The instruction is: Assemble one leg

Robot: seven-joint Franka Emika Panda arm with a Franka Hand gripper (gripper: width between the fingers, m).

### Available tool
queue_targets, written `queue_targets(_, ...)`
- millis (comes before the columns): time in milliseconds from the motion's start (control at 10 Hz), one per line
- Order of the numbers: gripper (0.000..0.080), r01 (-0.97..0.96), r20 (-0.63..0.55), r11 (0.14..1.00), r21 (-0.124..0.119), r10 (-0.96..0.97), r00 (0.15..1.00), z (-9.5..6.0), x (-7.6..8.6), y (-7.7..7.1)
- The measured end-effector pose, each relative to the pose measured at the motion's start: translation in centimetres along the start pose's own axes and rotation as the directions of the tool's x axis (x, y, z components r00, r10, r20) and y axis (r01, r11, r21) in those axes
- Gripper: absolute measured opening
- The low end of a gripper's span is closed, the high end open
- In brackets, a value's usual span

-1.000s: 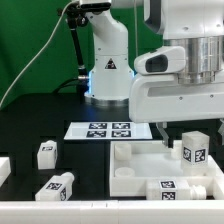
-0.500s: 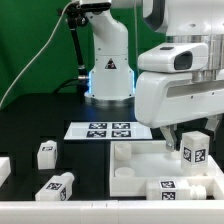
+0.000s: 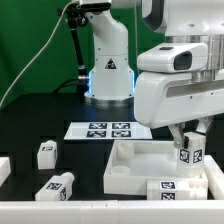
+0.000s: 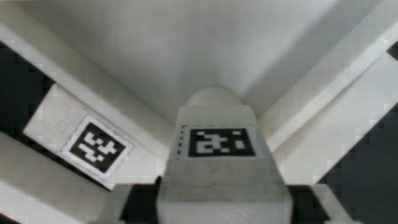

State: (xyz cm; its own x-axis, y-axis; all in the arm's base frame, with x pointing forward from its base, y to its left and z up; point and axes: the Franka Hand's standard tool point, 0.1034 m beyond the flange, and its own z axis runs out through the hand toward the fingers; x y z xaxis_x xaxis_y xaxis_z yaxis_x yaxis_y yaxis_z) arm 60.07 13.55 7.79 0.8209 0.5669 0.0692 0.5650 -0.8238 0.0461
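My gripper (image 3: pixel 190 138) is shut on a white leg (image 3: pixel 190 153) with a black-and-white tag on its face. It holds the leg upright over the near corner of the large white tray-like part (image 3: pixel 135 165), on the exterior view's right. In the wrist view the leg (image 4: pixel 222 140) juts out from between the jaws of my gripper (image 4: pixel 226 205), with the tray's white inside surface behind it. I cannot tell whether the leg's lower end touches the tray. Another tagged leg (image 4: pixel 93 145) shows beside it.
Two loose legs (image 3: pixel 46 153) (image 3: pixel 57 186) lie on the black table at the exterior view's left. A third leg (image 3: pixel 165 187) lies at the tray's front edge. The marker board (image 3: pixel 105 129) lies before the robot base. A white part (image 3: pixel 3 168) sits at the left edge.
My gripper has closed on the leg and shifted slightly at the same height. The loose legs have not moved.
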Motion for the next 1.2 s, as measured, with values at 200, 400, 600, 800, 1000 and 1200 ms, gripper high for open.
queue_targets(200,0.0284,-0.127,-0.003,0.992,0.003,0.127,0.992,0.0,0.0,0.0)
queue_targets(400,0.0284,-0.375,-0.017,0.927,0.020,0.375,0.927,0.0,0.1,0.0)
queue_targets(600,0.0284,-0.620,-0.014,0.782,0.064,0.622,0.783,0.0,0.1,0.3)
queue_targets(800,0.0284,-0.780,0.003,0.623,0.064,0.781,0.624,0.1,0.1,-0.1)
queue_targets(1000,0.0284,-0.874,0.004,0.482,0.060,0.876,0.483,0.1,0.1,0.1)
queue_targets(1200,0.0284,-0.953,0.005,0.299,0.044,0.954,0.300,0.2,-0.4,1.0)
